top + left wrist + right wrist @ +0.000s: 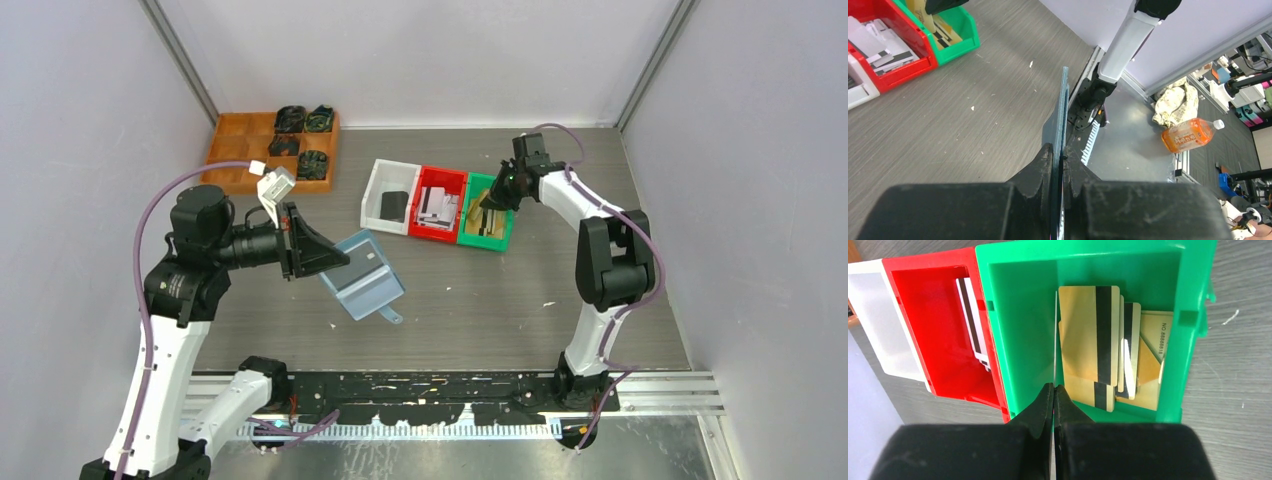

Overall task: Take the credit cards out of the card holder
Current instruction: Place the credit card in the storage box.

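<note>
Left end effector (1058,152) clamped, right end effector (1053,389) pinched, outstretched

We see a robotics lab: pale panels (420,60) wall in the grey table (480,300), and beyond its edge we glimpse stands with other equipment (1245,82) and an orange drink bottle (1190,135).

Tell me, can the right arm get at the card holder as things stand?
Probably not yet: the right fingers are shut on a card over the green bin, while the left fingers hold the card holder far off.
</note>
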Available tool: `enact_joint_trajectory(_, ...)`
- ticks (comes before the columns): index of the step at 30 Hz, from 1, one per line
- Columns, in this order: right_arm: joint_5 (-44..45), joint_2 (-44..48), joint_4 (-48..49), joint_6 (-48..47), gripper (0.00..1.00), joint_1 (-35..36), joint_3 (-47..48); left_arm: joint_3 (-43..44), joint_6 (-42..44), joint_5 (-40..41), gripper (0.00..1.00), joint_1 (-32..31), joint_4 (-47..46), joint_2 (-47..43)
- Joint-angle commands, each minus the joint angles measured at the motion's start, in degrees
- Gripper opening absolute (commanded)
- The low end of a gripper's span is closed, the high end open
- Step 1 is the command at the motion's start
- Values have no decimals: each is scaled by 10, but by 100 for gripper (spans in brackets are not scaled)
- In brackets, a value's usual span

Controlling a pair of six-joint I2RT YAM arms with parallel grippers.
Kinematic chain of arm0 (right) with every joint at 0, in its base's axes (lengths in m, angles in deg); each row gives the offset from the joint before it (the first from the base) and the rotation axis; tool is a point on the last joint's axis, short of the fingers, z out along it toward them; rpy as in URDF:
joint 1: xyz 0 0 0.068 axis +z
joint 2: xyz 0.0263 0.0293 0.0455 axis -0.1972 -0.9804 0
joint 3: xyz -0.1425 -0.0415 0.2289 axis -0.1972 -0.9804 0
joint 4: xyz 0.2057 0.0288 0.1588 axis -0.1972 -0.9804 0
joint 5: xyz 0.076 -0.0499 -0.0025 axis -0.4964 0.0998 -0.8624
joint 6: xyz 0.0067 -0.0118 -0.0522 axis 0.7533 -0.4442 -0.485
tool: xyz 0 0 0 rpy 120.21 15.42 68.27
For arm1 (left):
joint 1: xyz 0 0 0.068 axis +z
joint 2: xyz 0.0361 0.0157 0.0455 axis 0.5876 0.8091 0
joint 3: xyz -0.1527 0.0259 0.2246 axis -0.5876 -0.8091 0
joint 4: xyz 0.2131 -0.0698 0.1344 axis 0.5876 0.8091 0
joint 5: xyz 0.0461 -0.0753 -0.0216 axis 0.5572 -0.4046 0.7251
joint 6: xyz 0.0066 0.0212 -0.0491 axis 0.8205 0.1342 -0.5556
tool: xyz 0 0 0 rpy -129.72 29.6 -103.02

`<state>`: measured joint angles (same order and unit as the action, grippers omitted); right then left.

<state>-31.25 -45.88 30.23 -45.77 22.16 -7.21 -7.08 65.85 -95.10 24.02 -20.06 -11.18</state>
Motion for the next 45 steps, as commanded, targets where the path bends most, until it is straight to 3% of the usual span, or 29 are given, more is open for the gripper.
enact_joint_trajectory(1, 13, -6, 2, -22, 1, 9, 43, 23, 26, 9, 0, 0, 18, -2)
enact_joint_trajectory(12, 42, -13, 5, -46, 1, 26, 41, 26, 78, 22, 0, 0, 66, 9)
enact_joint_trajectory(24, 110, 39, -5, -67, 30, 33, 21, 33, 103, 19, 0, 0, 89, 6)
enact_joint_trajectory(29, 139, 88, -12, -72, 35, 33, 7, 40, 102, 20, 0, 0, 86, 8)
enact_joint_trajectory(34, 95, 185, 8, -72, 46, 73, -19, 37, 96, 13, 0, 0, 74, 7)
enact_joint_trajectory(40, 8, 278, 45, -79, 66, 199, -68, 40, 108, -3, 0, 0, 69, 10)
enact_joint_trajectory(45, -85, 347, 130, -39, 77, 249, -122, 45, 134, -10, 0, -1, 81, 8)
